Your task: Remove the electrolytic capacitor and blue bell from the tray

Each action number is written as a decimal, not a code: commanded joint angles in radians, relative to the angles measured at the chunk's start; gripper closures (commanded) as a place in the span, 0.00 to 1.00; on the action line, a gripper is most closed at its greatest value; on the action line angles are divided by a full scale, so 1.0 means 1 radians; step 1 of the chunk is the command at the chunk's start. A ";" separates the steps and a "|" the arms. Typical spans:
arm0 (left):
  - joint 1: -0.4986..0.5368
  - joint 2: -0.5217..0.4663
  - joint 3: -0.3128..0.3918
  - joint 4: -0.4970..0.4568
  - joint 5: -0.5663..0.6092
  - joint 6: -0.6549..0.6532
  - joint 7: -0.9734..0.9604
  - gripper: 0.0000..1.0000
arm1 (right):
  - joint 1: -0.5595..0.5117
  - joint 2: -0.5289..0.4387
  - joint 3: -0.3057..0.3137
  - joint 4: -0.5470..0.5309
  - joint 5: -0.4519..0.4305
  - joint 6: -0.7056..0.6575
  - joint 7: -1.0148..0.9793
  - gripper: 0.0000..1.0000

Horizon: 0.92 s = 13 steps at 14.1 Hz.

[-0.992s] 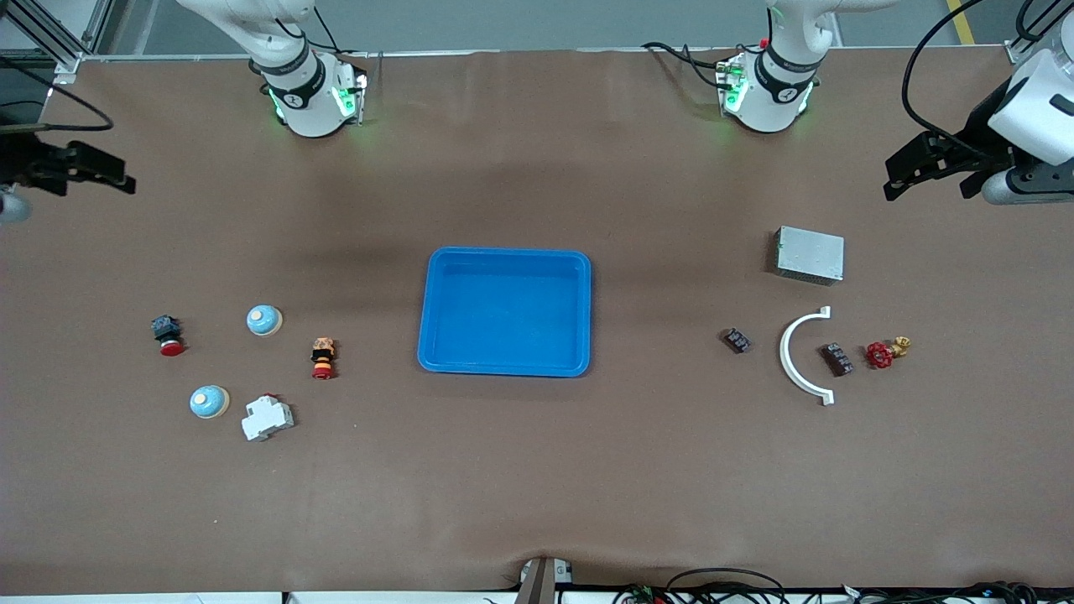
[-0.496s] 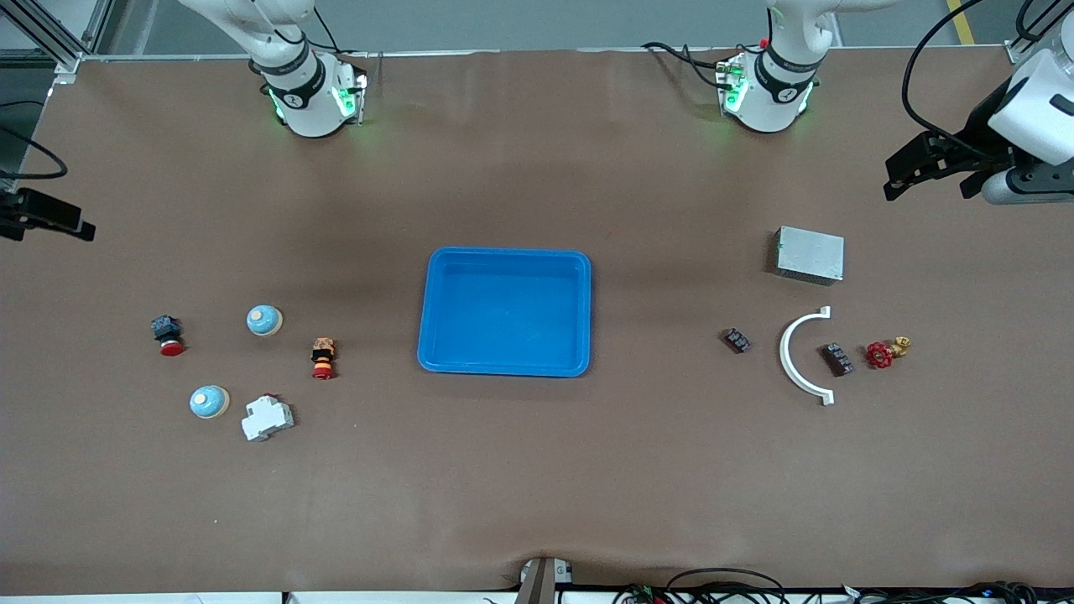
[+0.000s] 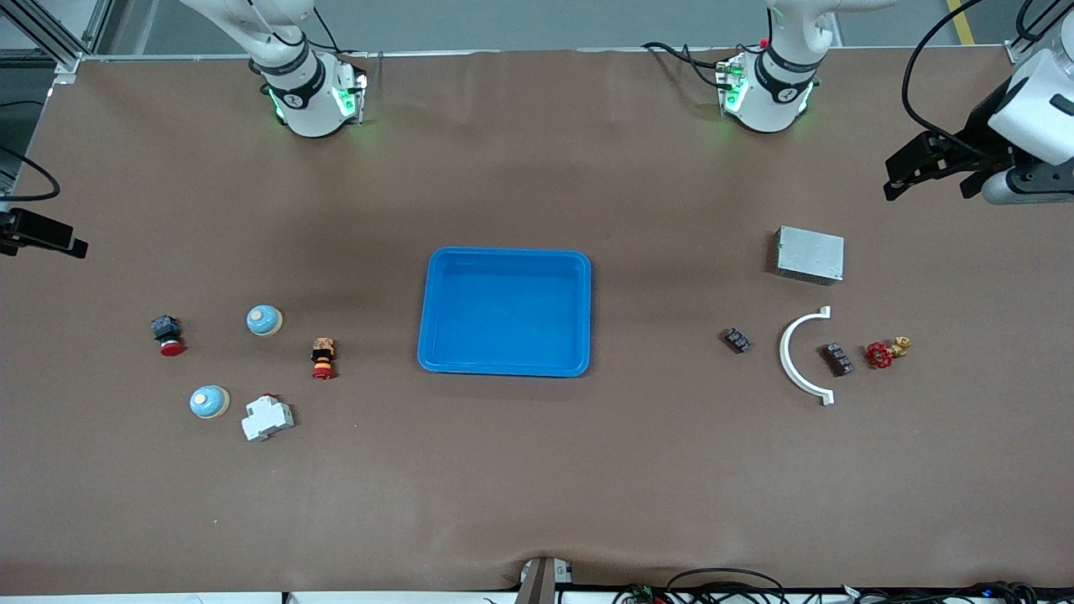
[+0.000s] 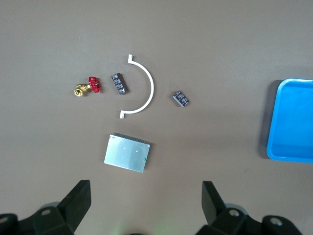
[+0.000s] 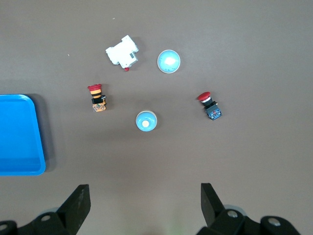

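Two light-blue dome bells lie toward the right arm's end: one [image 3: 264, 320] [image 5: 146, 121], the other [image 3: 209, 402] [image 5: 168, 61] nearer the front camera. Two small dark capacitors lie toward the left arm's end: one [image 3: 737, 341] [image 4: 181, 98] beside the white arc's outer curve, one [image 3: 837, 359] [image 4: 120, 83] inside it. My right gripper [image 3: 50, 237] [image 5: 145, 191] hangs open and empty high over the table's edge. My left gripper [image 3: 927, 180] [image 4: 145, 191] hangs open and empty over the table near the metal box. A blue tray [image 3: 503, 252] sits mid-table.
Near the bells are a white breaker [image 3: 267, 418], a red-and-orange push button [image 3: 323, 358] and a red-and-black push button [image 3: 168, 335]. Near the capacitors are a white arc [image 3: 789, 356], a red-handled brass valve [image 3: 886, 351] and a metal box [image 3: 809, 254].
My right gripper has swung outward toward the right arm's end of the table, now showing only at the view's edge. The left arm and all objects are unchanged.
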 commanded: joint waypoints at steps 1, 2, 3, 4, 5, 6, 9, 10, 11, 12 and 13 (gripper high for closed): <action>0.006 -0.017 -0.005 -0.002 0.000 -0.011 -0.003 0.00 | 0.112 0.016 -0.121 0.033 0.004 -0.009 0.003 0.00; 0.006 -0.016 -0.005 -0.002 0.000 -0.011 -0.003 0.00 | 0.160 0.025 -0.175 0.033 0.004 -0.009 0.003 0.00; 0.006 -0.017 -0.006 -0.002 0.000 -0.011 -0.003 0.00 | 0.186 0.027 -0.205 0.033 0.005 -0.009 0.004 0.00; 0.006 -0.016 -0.006 -0.002 0.000 -0.011 -0.003 0.00 | 0.192 0.027 -0.209 0.033 0.005 -0.009 0.006 0.00; 0.005 -0.016 -0.006 -0.002 0.000 -0.011 -0.003 0.00 | 0.201 0.029 -0.209 0.033 0.005 -0.008 0.006 0.00; 0.005 -0.017 -0.008 -0.002 0.000 -0.011 -0.003 0.00 | 0.215 0.033 -0.212 0.033 0.004 -0.003 0.009 0.00; -0.002 -0.016 -0.009 -0.002 0.000 -0.014 -0.002 0.00 | 0.234 0.035 -0.214 0.034 0.002 0.005 0.009 0.00; -0.002 -0.017 -0.014 -0.004 0.000 -0.014 0.003 0.00 | 0.222 0.036 -0.211 0.034 0.002 0.008 0.009 0.00; 0.000 -0.017 -0.023 -0.004 0.000 -0.014 0.003 0.00 | 0.208 0.036 -0.208 0.036 0.008 0.009 0.009 0.00; 0.000 -0.016 -0.025 -0.002 0.002 -0.014 0.009 0.00 | 0.212 0.036 -0.208 0.037 0.005 0.011 0.009 0.00; 0.002 -0.016 -0.023 -0.002 0.002 -0.014 0.012 0.00 | 0.218 0.035 -0.208 0.037 0.004 0.023 0.009 0.00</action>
